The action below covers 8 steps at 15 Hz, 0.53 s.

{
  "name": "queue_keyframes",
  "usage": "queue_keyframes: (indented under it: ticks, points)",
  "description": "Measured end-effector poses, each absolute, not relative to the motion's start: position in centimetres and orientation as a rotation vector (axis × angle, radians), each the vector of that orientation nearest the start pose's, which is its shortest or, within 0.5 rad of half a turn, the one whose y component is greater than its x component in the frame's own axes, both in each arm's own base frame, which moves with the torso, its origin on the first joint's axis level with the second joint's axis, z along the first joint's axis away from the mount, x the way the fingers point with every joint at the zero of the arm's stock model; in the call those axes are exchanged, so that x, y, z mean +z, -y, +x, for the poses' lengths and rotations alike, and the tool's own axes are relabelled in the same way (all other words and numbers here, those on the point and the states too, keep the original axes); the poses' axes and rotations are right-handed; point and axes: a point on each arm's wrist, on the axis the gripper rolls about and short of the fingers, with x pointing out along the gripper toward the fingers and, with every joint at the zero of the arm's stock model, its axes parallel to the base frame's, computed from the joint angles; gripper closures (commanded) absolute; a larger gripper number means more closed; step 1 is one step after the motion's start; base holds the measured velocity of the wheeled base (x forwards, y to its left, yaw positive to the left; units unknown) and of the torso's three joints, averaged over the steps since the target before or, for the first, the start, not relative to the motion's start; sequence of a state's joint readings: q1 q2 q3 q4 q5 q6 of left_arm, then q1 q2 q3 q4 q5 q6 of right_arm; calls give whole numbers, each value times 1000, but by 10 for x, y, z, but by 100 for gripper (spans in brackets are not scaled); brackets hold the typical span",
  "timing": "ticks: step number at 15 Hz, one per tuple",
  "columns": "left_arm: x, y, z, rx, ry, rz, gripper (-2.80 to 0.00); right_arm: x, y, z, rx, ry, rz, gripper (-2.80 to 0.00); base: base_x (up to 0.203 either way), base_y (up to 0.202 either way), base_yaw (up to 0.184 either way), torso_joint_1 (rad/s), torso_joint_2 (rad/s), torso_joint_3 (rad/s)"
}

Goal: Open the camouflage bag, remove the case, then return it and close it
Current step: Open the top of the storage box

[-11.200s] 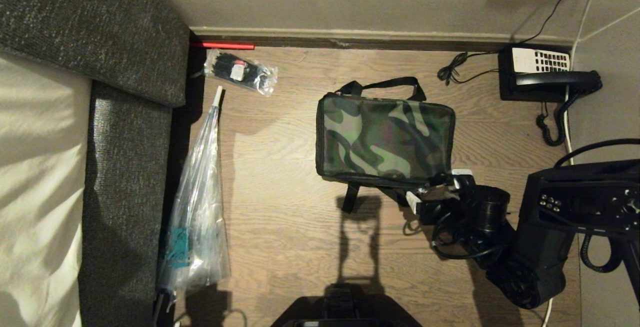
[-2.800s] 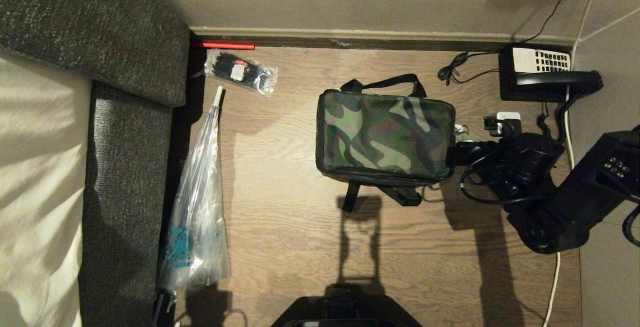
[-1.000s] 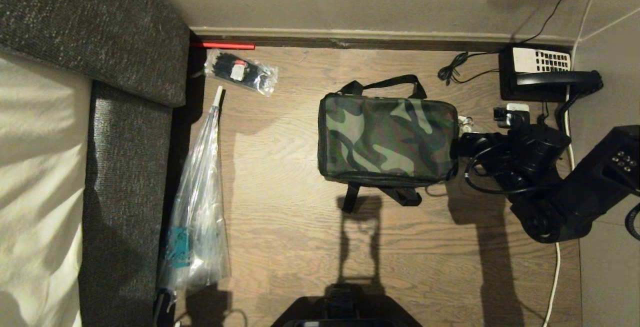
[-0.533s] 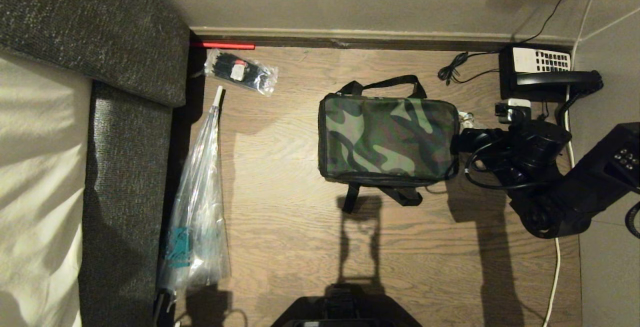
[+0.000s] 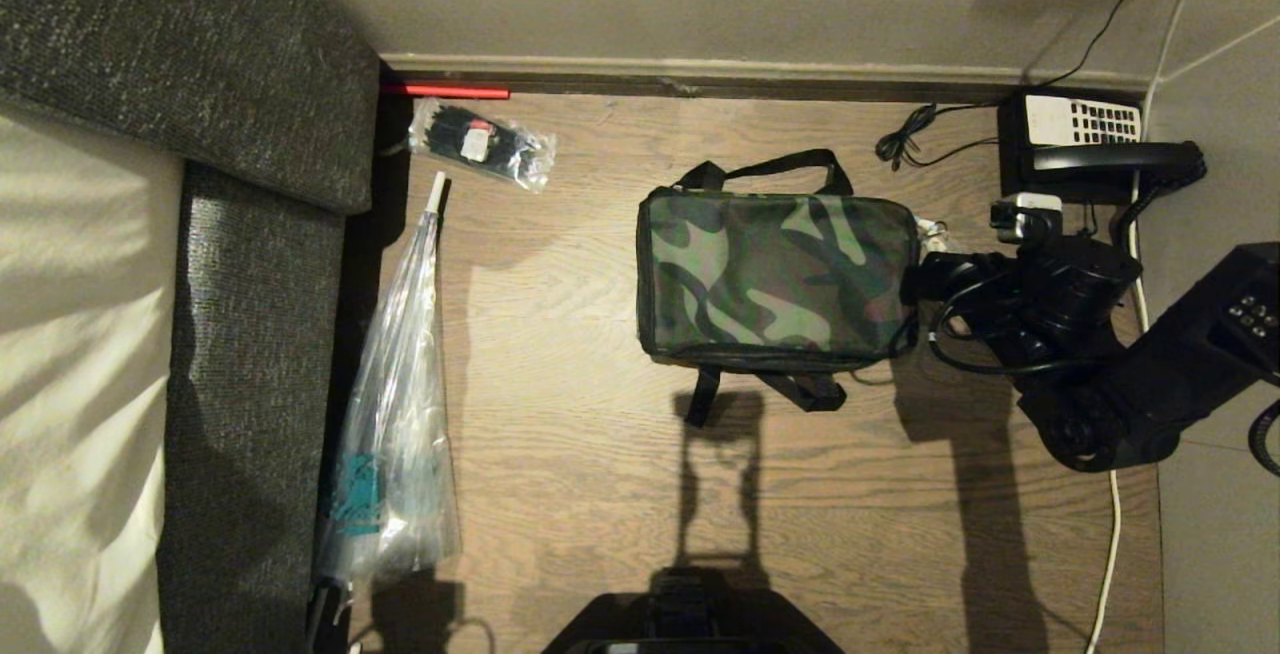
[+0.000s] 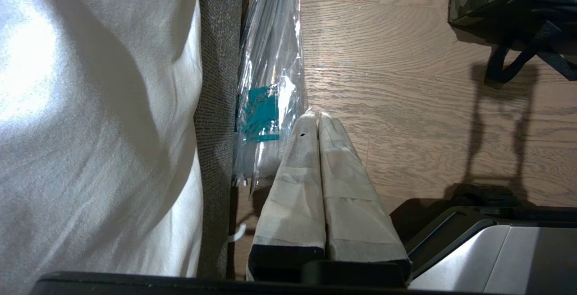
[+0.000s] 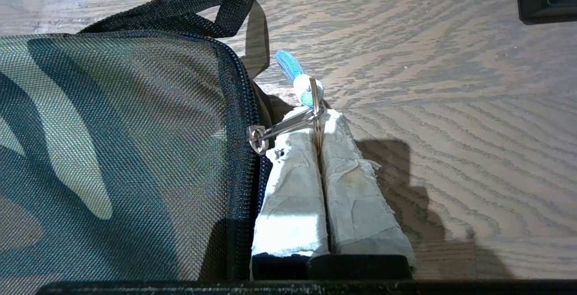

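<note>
Pinching the zip ring (image 7: pixel 288 126) at the bag (image 5: pixel 775 274)'s right end on the floor, the right hand (image 7: pixel 318 121) risks dragging the whole light bag instead of unzipping; left hand (image 6: pixel 318 121) closed, idle.

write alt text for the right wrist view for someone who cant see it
The right gripper, its taped fingers shut, pinches the metal ring of the zipper pull at the edge of the closed camouflage bag. The bag lies on a wooden floor, one black strap handle beyond it.
</note>
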State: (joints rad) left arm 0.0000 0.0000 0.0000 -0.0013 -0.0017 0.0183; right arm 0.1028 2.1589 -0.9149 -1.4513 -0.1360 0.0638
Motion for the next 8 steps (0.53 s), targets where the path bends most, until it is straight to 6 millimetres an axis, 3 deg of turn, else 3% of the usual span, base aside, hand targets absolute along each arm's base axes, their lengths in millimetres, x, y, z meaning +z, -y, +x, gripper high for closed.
queue_keyframes:
  ticks: [8]
  points:
    - [76,0,-23,-2,1,18,0,131,-38,398,-26,218,95,0,0,0,0,0,0,0]
